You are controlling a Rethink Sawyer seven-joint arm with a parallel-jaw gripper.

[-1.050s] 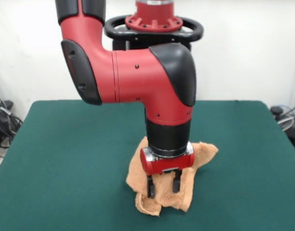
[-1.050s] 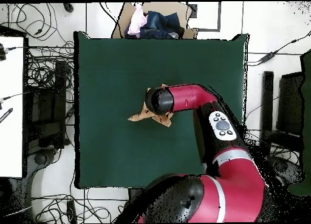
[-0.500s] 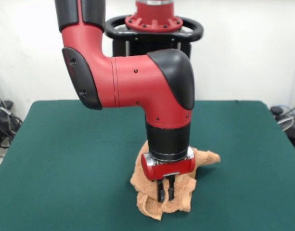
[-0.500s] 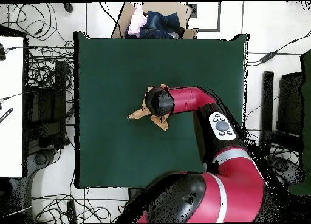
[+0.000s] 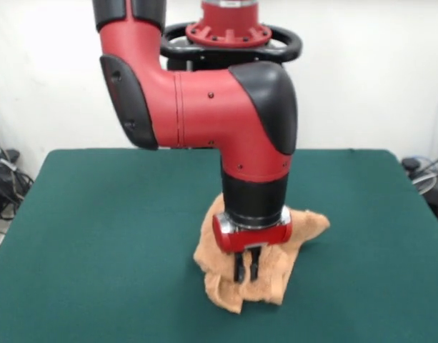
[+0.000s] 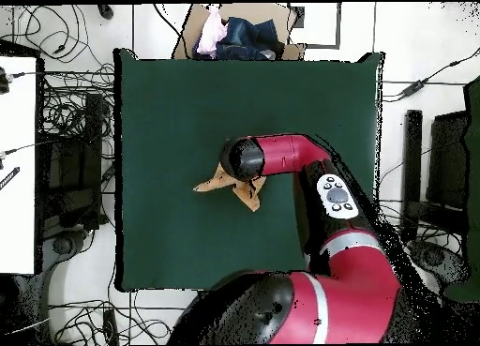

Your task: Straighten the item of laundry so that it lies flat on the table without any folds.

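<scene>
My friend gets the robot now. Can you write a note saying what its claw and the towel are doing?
Gripper: shut on the towel, pinching its front part from straight above.
Towel: bunched and creased near the middle of the table; in the overhead view only its corners poke out from under the arm.
Done: a grip on the cloth.
Left: pull it open, spread out every fold, lay it flat, let go.

Bright, even, diffuse lighting; soft shadow under the arm (image 5: 226, 114) on the table (image 5: 97, 236). Slightly soft focus. No glare.
</scene>
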